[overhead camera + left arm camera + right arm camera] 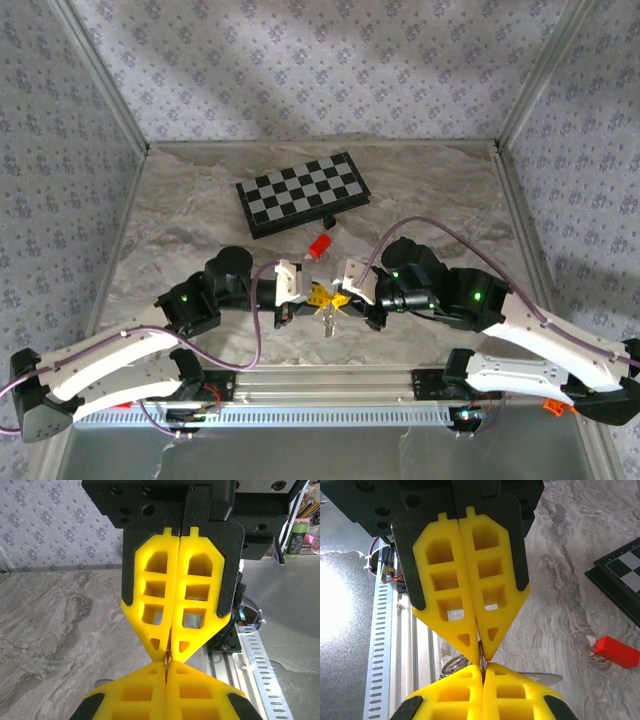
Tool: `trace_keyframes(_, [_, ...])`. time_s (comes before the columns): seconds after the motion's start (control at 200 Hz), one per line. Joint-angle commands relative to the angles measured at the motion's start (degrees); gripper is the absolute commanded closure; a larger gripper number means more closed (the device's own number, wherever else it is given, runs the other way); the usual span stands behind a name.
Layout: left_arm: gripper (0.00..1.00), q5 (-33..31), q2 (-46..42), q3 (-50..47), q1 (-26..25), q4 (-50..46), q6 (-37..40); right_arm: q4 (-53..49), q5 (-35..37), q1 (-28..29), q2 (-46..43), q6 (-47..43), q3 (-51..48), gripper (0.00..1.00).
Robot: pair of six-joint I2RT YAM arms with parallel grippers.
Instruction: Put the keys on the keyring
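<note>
Your left gripper (pixel 166 667) and right gripper (pixel 483 668) meet tip to tip above the near part of the table (pixel 180 230). Each is squeezed fully closed, with its yellow fingers (pixel 150 600) pressed flat together. Pinched between the two sets of tips is a thin metal piece (pixel 167 657), seen edge-on. You cannot tell from here whether it is a key's head or part of the keyring. Holding it from both sides looks meant to keep the small metal parts off the table and steady, so that one can be worked against the other.

The keys (pixel 328 322) hang as a small silvery bunch just below the meeting point. From the right wrist you can see a flat, pale blade (pixel 540 678) jutting out beside the lower fingers, and a curl of fine silvery wire (pixel 451 664) on the other side, probably the keyring.

The fingers are ribbed, lattice-cut plastic, likely soft enough to grip but bulky against such slim, slick metal. The table is matt, marbled grey. The red piece (pixel 616 651) and the glossy chessboard (pixel 303 193) lie further back, apart from the work.
</note>
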Motion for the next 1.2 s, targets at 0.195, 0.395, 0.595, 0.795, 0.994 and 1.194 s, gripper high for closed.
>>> trace_keyframes(0.195, [1.0,0.5,-3.7,1.4,0.1,4.2,-1.5,2.2,-0.5,0.5,-1.4,0.9,0.9,0.83])
trace_keyframes(0.395, [1.0,1.8,-4.0,1.4,0.0,4.8,-1.9,2.4,0.8,0.5,-3.2,2.3,0.2,0.82])
trace_keyframes(0.595, [1.0,2.4,-4.4,1.4,0.0,5.2,-2.1,2.5,0.7,0.5,-3.2,2.6,0.1,0.9])
trace_keyframes(0.795, [1.0,2.6,-5.1,0.8,0.0,6.5,-2.7,2.5,1.1,0.6,-2.7,2.8,-0.4,0.97])
trace_keyframes(0.994, [1.0,2.9,-5.3,0.3,0.0,7.2,-3.0,1.8,1.4,0.4,-3.0,3.7,-1.2,1.0])
trace_keyframes(1.194, [1.0,3.4,-5.3,0.3,0.0,7.2,-3.3,2.1,0.7,0.2,-3.2,3.9,-2.3,1.0])
